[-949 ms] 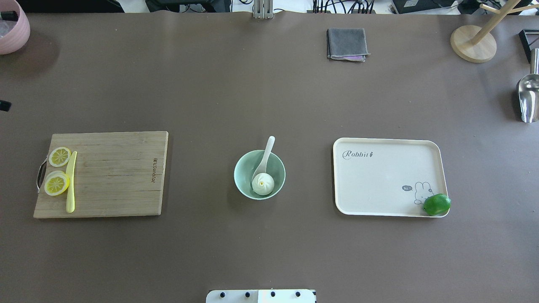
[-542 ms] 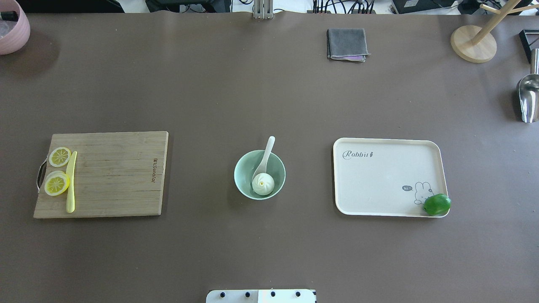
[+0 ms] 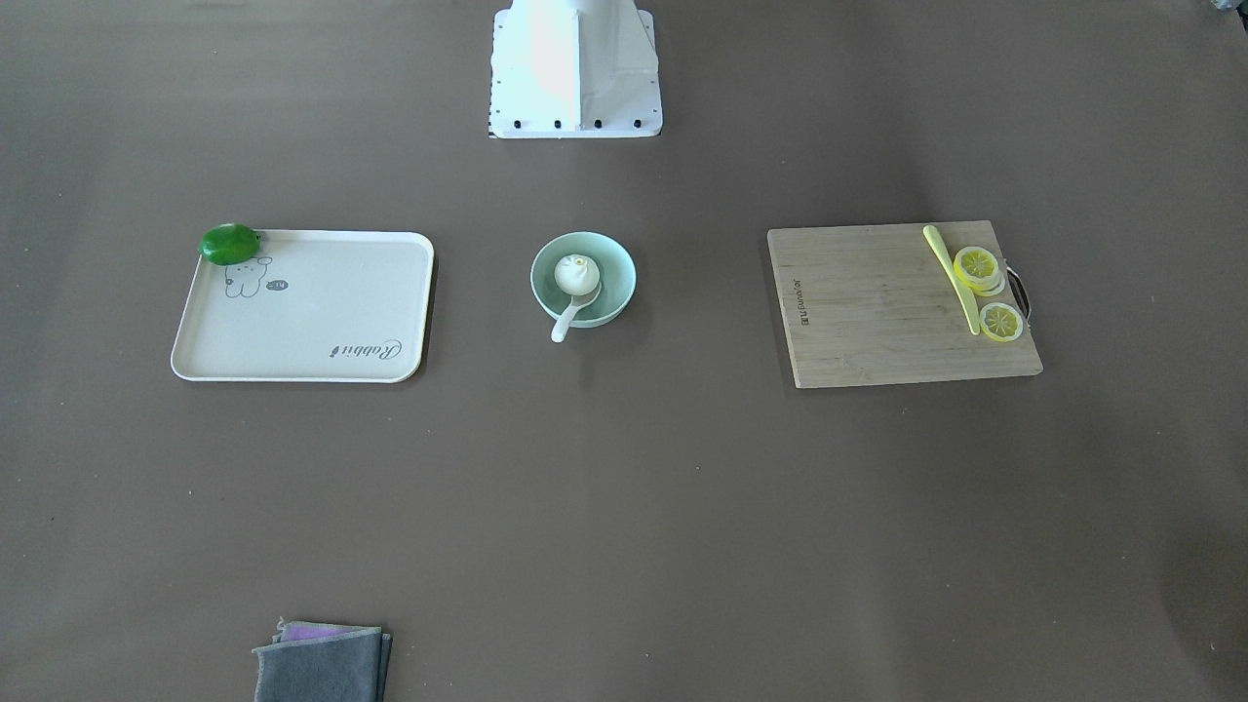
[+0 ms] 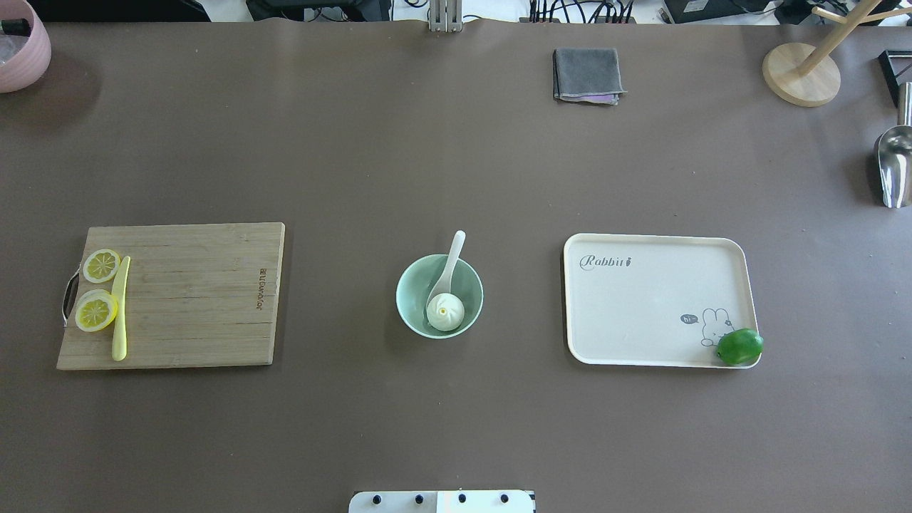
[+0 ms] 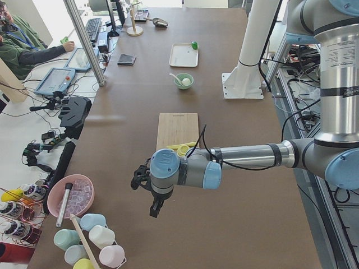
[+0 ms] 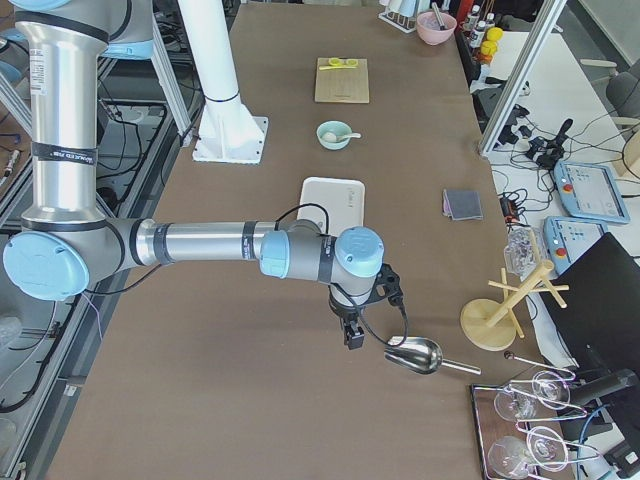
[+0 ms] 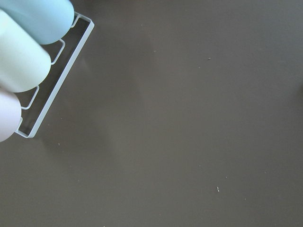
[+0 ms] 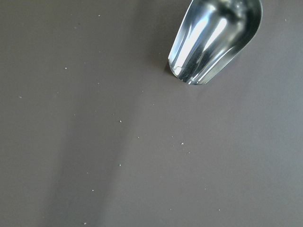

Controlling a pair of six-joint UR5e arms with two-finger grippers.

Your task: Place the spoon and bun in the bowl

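The pale mint-green bowl (image 4: 405, 299) stands at the table's middle. The white pleated bun (image 4: 445, 311) lies inside it. The white spoon (image 4: 452, 255) has its scoop in the bowl under the bun, with its handle leaning out over the far rim. They also show in the front view: bowl (image 3: 618, 271), bun (image 3: 576, 274), spoon (image 3: 565, 324). My left gripper (image 5: 155, 208) hangs far off at the table's left end and my right gripper (image 6: 352, 336) at the right end. I cannot tell whether either is open or shut.
A wooden cutting board (image 4: 192, 296) with lemon slices (image 4: 97, 311) and a yellow-green knife (image 4: 120, 313) lies left. A cream tray (image 4: 641, 306) with a lime (image 4: 739, 346) lies right. A grey cloth (image 4: 586, 74), metal scoop (image 4: 894, 167), wooden stand (image 4: 801, 75) and pink bowl (image 4: 21, 43) stand around the edges.
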